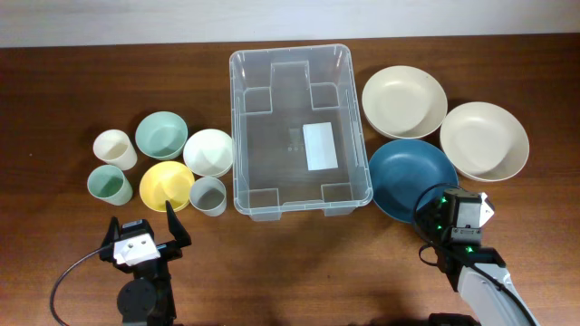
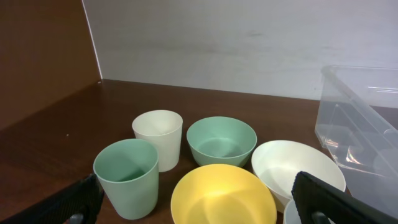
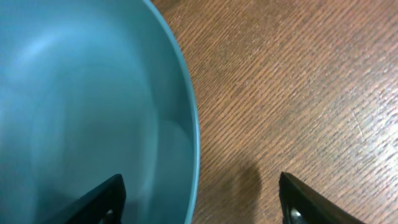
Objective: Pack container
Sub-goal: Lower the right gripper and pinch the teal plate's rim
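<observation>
The blue bowl (image 3: pixel 81 93) is straddled by the open, empty right end effector (image 3: pixel 202 202) — nothing lies in the container (image 1: pixel 281 167) yet (left end effector (image 1: pixel 146 228) also open, empty).

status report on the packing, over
Left gripper open, short of the yellow bowl. Right gripper open, astride the blue bowl rim. Container empty, nothing blocking it.

Soft, even light falls from above on the surface (image 1: pixel 72 72), so the bowls (image 1: pixel 403 100) cast faint shadows and the clear container (image 1: pixel 281 163) shows pale glints along its rim. In the left wrist view the left pincer's fingers (image 2: pixel 329 199) are dark and blurred at the bottom edge. In the right wrist view the blue bowl (image 3: pixel 81 106) looks soft against crisp wood grain.
</observation>
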Available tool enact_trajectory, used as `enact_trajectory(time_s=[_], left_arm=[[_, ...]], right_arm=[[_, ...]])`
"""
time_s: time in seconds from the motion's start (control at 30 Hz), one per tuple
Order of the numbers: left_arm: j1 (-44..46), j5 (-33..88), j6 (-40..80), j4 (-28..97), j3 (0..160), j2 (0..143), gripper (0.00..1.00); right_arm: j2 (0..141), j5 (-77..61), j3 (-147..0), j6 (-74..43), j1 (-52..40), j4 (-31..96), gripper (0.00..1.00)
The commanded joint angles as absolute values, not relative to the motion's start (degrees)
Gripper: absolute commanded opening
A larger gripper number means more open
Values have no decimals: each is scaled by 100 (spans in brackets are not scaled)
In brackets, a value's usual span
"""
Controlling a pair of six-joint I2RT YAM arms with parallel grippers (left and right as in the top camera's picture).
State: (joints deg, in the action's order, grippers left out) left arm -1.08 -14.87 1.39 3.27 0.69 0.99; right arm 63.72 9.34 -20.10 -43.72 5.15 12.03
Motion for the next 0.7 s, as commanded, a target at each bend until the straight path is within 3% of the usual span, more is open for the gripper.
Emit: enact_trajectory(time_s=[0.0,0.67], left_arm=[[-89,-1527,193,351,58,78,99],[-89,-1529,193,351,58,78,99]], right_arm=[[6453,928,-2139,-4403,495,1194,68],[6504,972,-2139,-4403,499,1004,47]])
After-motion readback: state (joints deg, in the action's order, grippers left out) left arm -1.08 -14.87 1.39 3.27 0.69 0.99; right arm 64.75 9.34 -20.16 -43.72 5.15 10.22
